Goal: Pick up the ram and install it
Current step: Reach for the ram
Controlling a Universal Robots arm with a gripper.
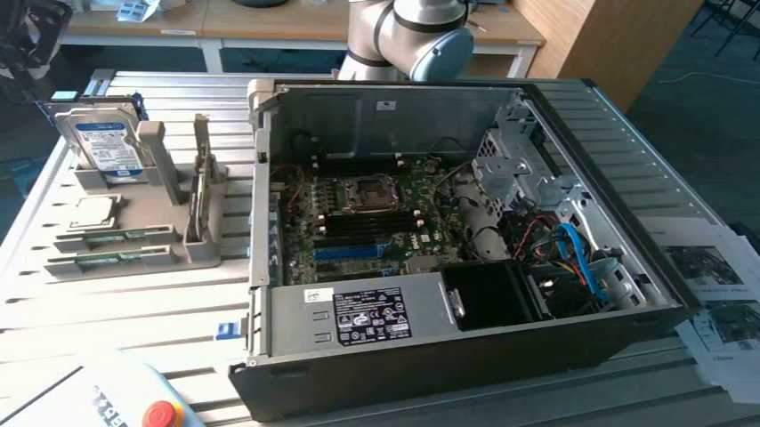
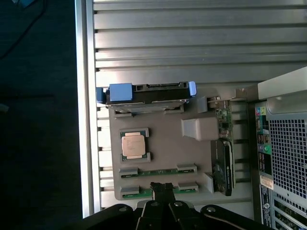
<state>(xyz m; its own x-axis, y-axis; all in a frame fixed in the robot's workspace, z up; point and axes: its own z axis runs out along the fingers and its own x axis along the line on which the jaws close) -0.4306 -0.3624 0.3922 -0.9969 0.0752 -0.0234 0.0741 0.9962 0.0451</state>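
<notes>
Two green ram sticks stand on edge in the grey holder (image 1: 178, 253): one ram stick (image 1: 113, 237) (image 2: 158, 171), and beside it a second stick (image 1: 105, 261) (image 2: 141, 192). Seen from the wrist, my gripper (image 2: 162, 188) hangs well above the holder with its dark fingertips pressed together, shut on nothing. The tips cover the middle of the second stick. The open computer case (image 1: 594, 133) shows its motherboard with black and blue memory slots (image 1: 356, 233). The arm's grey elbow (image 1: 416, 40) rises behind the case.
The holder also carries a silver hard drive (image 1: 105, 142) (image 2: 146, 93) standing on edge, a processor chip (image 1: 95, 212) (image 2: 134, 145) and an upright expansion card (image 1: 202, 191) (image 2: 223, 153). A red emergency stop button (image 1: 160, 414) sits at the front. Printed sheets (image 1: 713, 294) lie at the exterior view's right.
</notes>
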